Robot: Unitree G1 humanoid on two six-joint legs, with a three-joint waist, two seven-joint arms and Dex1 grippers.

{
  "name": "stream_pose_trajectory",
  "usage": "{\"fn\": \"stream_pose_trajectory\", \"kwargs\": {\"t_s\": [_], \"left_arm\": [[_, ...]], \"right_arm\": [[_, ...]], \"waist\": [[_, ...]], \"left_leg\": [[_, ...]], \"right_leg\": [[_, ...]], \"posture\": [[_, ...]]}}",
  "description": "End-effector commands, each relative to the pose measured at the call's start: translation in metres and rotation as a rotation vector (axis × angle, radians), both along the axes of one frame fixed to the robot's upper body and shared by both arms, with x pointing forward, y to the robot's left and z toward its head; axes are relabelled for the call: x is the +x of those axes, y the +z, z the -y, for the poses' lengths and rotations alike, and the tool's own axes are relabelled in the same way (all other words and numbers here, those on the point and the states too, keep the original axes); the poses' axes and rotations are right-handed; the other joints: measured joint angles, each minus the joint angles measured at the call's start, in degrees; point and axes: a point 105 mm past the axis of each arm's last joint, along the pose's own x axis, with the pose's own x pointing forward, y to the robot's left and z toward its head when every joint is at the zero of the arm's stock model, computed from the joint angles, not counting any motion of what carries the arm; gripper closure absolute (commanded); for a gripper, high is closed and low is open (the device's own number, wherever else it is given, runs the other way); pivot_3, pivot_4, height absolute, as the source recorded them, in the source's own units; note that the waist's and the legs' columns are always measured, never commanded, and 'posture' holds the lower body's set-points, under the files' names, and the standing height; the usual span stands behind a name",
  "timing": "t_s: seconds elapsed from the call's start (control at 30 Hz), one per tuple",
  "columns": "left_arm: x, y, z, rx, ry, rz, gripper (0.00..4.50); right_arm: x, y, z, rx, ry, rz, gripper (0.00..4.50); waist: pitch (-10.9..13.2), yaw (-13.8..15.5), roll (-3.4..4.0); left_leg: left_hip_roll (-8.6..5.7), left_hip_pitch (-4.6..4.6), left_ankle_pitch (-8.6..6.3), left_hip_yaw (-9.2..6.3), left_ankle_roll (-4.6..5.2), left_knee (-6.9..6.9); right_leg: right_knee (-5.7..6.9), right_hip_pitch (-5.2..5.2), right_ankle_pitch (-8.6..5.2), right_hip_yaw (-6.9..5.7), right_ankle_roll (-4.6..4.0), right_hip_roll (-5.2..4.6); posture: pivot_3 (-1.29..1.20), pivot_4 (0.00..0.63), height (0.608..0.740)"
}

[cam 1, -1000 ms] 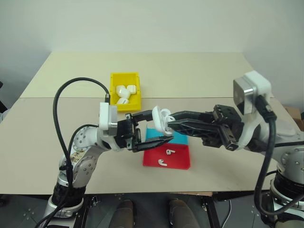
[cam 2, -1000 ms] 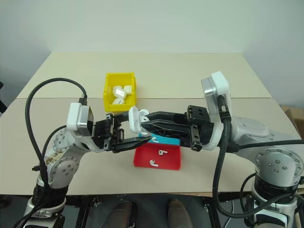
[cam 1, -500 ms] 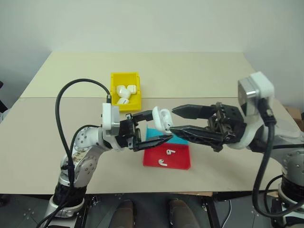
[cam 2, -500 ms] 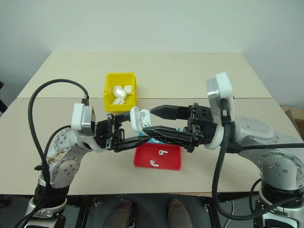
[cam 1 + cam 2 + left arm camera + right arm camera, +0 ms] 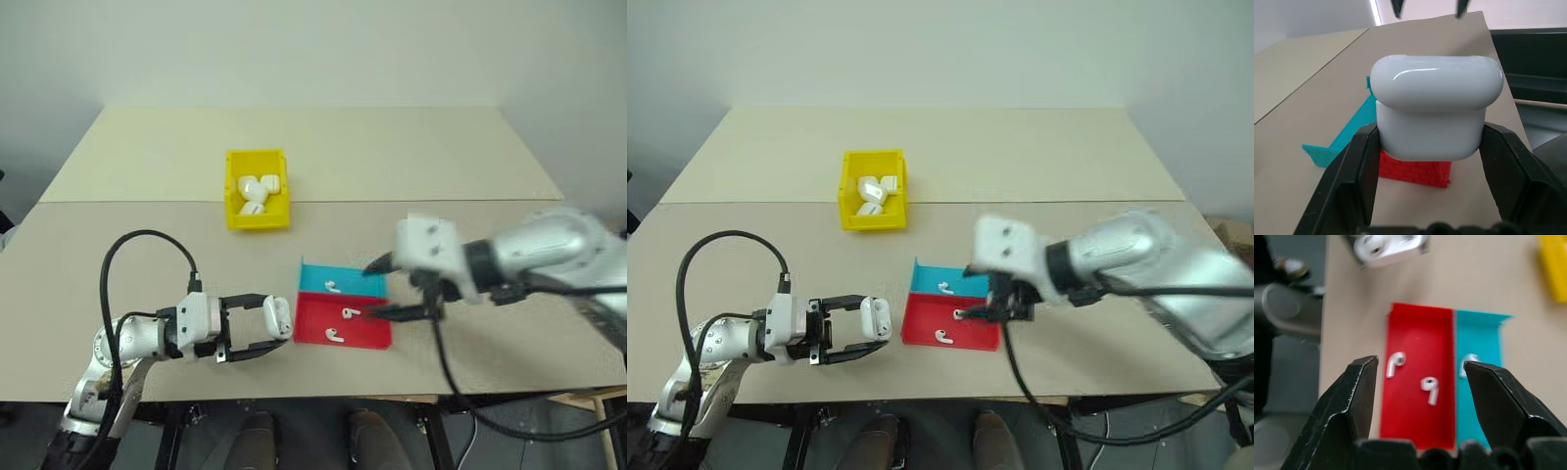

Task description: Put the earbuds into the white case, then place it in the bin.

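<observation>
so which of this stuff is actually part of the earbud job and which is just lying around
Part of the job:
- white case, held between the left gripper's fingers
- earbuds in the red tray and blue tray
- yellow bin
- right gripper, open over the trays

Just lying about:
- red tray and blue tray, which only hold the earbuds
- the white cases already in the bin

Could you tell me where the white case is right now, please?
The white case is clamped in the left pincer, low over the table's near edge, just left of the red tray.
</observation>
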Motion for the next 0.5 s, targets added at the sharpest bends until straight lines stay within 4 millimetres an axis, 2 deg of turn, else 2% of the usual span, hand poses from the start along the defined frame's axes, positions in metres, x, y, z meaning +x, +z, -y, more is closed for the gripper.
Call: {"fn": "stream_pose_trajectory", "kwargs": {"t_s": [0.03, 0.33, 0.5], "left_arm": [[-0.003, 0.009, 0.001, -0.004, 0.019, 0.054, 1.75], [-0.001, 0.005, 0.002, 0.002, 0.072, 0.060, 1.75], [0.004, 0.008, 0.003, -0.008, 0.104, 0.079, 1.75]], "right_arm": [[0.007, -0.006, -0.007, -0.143, 0.069, 0.056, 1.17], [0.037, -0.022, -0.022, -0.330, 0.055, 0.060, 1.17], [0.029, -0.029, -0.027, -0.361, 0.079, 0.100, 1.17]], "waist": [[0.00, 0.01, 0.00], [0.00, -0.06, 0.00], [0.00, 0.14, 0.00]], "left_leg": [[-0.01, -0.08, 0.00, 0.00, 0.00, 0.01], [-0.11, -0.07, 0.01, 0.14, 0.00, 0.02], [-0.17, -0.13, 0.00, 0.11, 0.00, 0.02]], "right_leg": [[0.01, -0.09, 0.02, 0.01, 0.02, -0.02], [0.23, -0.24, 0.04, 0.04, -0.05, 0.04], [0.27, -0.31, 0.05, 0.02, -0.04, -0.01]], "posture": [[0.00, 0.150, 0.740], [0.00, 0.150, 0.740], [0.00, 0.150, 0.740]]}}
